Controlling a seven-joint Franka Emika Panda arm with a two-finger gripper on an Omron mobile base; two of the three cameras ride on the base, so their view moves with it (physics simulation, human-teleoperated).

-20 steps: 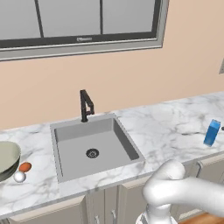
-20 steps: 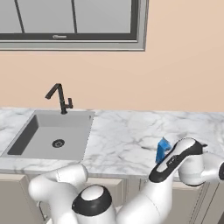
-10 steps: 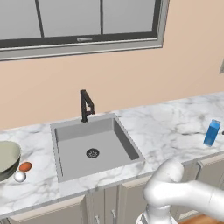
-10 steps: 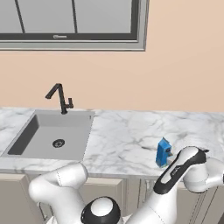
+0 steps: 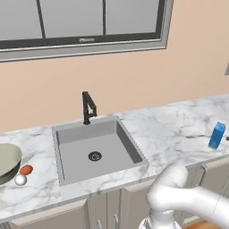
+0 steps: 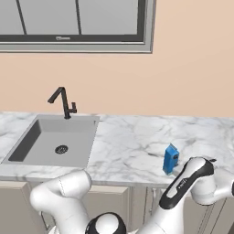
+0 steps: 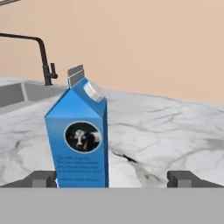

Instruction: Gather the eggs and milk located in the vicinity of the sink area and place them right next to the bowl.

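Milk carton (image 5: 217, 135): standing upright on the marble worktop (image 5: 174, 129) at the right edge of the left base frame, well apart from the bowl (image 5: 8, 162), which sits at the far left edge of that same frame. The sink (image 5: 94, 147) and its black faucet (image 5: 87, 107) lie between them. This item has not been moved to its destination.

Eggs: the brown egg (image 5: 26, 170) and the white egg (image 5: 20, 180) both lie on the worktop at the lower left of the left base frame, just beside the bowl and close to each other. Judged from position alone, this part of the task appears complete.

Hand (image 7: 113, 179): in the hand view its two dark fingertips (image 7: 43, 178) stand wide apart at the bottom of the frame, and nothing is held. The carton stands in the lower left-centre of that frame, near the left tip, with no visible contact. In the right base view the arm's end sits at the lower right, next to the carton (image 6: 171, 158).

Assessment: roughly half done. Outstanding work is to close on the carton, carry it across the sink, and set it down next to the bowl. The carton is not centred between the tips, so alignment likely needs correcting before gripping.
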